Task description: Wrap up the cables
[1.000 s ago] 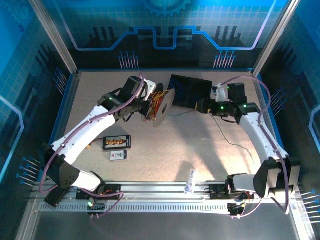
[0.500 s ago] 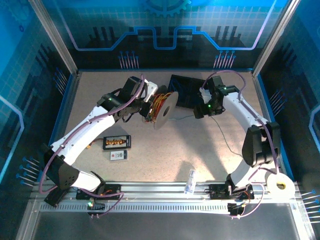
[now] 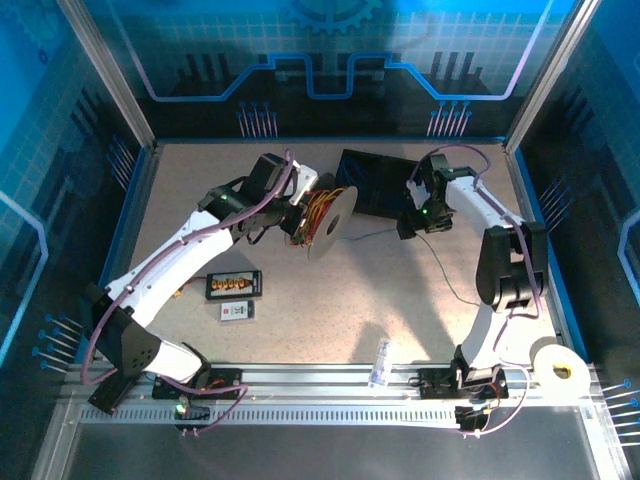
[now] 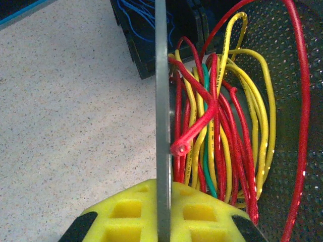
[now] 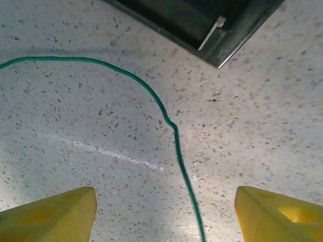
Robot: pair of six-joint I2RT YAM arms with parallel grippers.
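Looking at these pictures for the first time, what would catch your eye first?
A tangle of red and yellow cables on the reel that the left gripper clamps by its flange, toward the table's back. Beneath the open right gripper, one green cable snakes across its speckled top.

A speckled beige table (image 3: pixel 330 300) fills the middle of the frame, fenced by blue circuit-patterned walls (image 3: pixel 200 40) at top and sides. A slotted metal rail (image 3: pixel 320 405) runs along the bottom.

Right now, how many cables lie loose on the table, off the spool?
1: the green cable trails across the table below the open right gripper. The red and yellow cables are bunched on the spool; more may be hidden there.
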